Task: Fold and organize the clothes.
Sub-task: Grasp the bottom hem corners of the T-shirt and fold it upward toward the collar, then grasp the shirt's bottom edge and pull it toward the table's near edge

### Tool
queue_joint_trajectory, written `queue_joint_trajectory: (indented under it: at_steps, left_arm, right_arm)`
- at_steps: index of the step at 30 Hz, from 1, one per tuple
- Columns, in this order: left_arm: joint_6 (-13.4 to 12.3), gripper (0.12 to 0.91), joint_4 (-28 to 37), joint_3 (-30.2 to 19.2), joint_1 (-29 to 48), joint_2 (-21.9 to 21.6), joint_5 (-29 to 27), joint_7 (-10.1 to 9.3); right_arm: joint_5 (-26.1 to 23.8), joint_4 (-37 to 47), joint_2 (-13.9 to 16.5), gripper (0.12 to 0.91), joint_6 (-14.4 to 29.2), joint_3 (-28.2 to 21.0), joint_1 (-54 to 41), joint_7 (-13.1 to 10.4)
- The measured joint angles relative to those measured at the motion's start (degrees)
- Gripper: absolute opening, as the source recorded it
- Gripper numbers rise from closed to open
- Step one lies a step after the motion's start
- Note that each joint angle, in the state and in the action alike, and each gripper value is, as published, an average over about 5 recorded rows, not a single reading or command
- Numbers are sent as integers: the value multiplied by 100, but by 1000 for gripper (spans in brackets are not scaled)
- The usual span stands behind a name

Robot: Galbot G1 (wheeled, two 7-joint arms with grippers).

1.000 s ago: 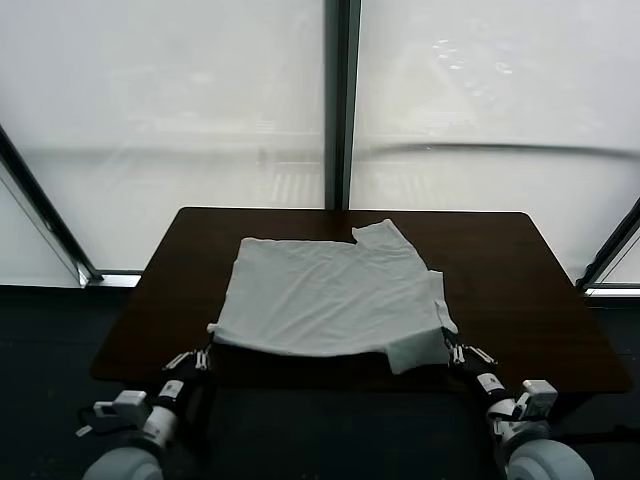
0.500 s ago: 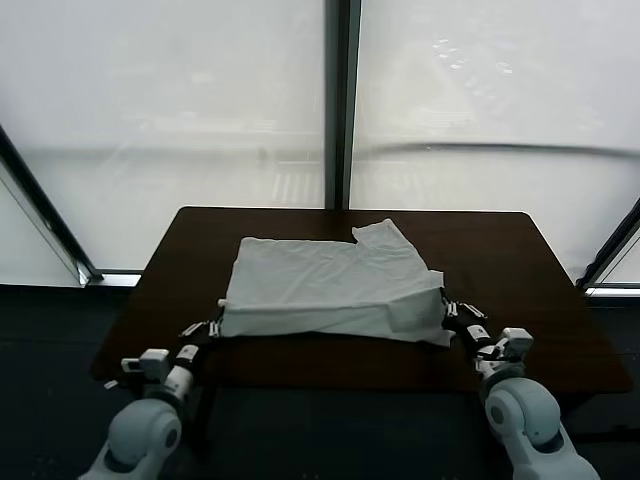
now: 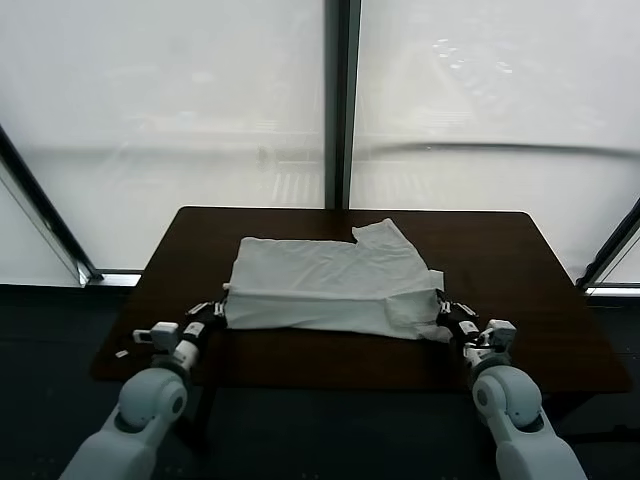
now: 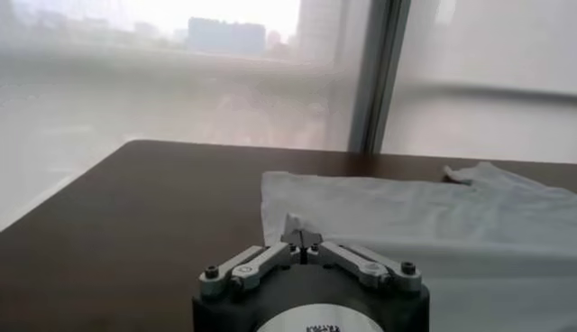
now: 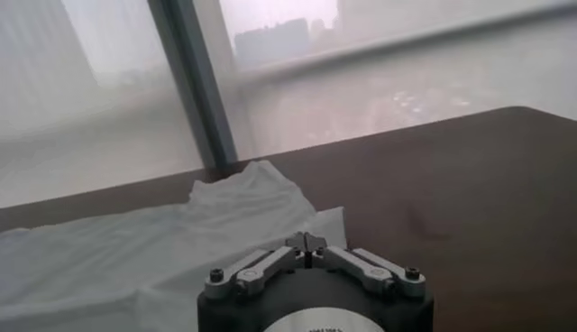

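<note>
Dark table [image 3: 520,290]: both grippers, left [image 3: 222,309] and right [image 3: 441,309], are pinching the T-shirt's [image 3: 330,285] near hem, carrying it farther forward than before.

1. The T-shirt [image 3: 330,285]'s near hem has been lifted and carried toward the middle of the frame, so the cloth now lies doubled with a shorter outline.
2. The left pincer [image 3: 222,308], closed on the hem corner, has moved up from the lower left.
3. The right pincer [image 3: 442,310], likewise clamped, has moved up from the lower right.
</note>
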State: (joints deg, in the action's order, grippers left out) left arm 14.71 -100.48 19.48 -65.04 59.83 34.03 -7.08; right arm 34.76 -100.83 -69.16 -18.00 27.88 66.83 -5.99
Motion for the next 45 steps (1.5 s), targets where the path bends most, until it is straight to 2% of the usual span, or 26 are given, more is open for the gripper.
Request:
queue_joint_trajectory:
  at_steps: [3, 6, 9, 12, 14, 16, 19, 23, 26, 29, 34, 45]
  left_arm:
    - [-20, 149, 86, -98, 111, -96, -1, 24]
    - [-31, 149, 179, -186, 205, -177, 1, 43]
    - [-22, 149, 232, -234, 268, -224, 7, 61]
    - [-21, 174, 244, -246, 289, -258, -9, 91]
    - [-26, 249, 250, -245, 294, -271, -44, 92]
    - [-32, 374, 269, -238, 301, -277, -100, 77]
    - [-21, 563, 305, -212, 303, -278, -161, 36]
    - [158, 796, 260, -132, 235, -263, -22, -106]
    - [355, 889, 78, -29, 64, -237, 223, -239]
    - [404, 905, -193, 80, -227, -177, 310, -268]
    - [368, 907, -560, 180, -719, -36, 205, -203]
    - [242, 907, -626, 213, -1013, 117, 12, -132]
  right_arm:
    - [1, 0, -28, 140, 24, -10, -2, 10]
    - [-18, -5, -53, 195, 112, -9, 7, 42]
    - [-59, -36, -48, 350, 230, 15, 34, 135]
    - [-79, -96, -8, 538, 315, 47, 76, 215]
    - [-97, -146, 30, 670, 345, 65, 110, 244]
    - [-152, -213, 74, 787, 353, 80, 154, 260]
    - [-330, -370, 157, 885, 330, 108, 268, 266]
    - [-604, -714, 326, 905, 328, 197, 588, 280]
    - [-686, -994, 467, 907, 333, 304, 937, 300]
    - [-744, -1168, 556, 907, 329, 400, 1301, 359]
    - [-805, -1238, 566, 907, 325, 408, 1712, 519]
    - [-929, -1154, 464, 907, 328, 309, 1849, 575]
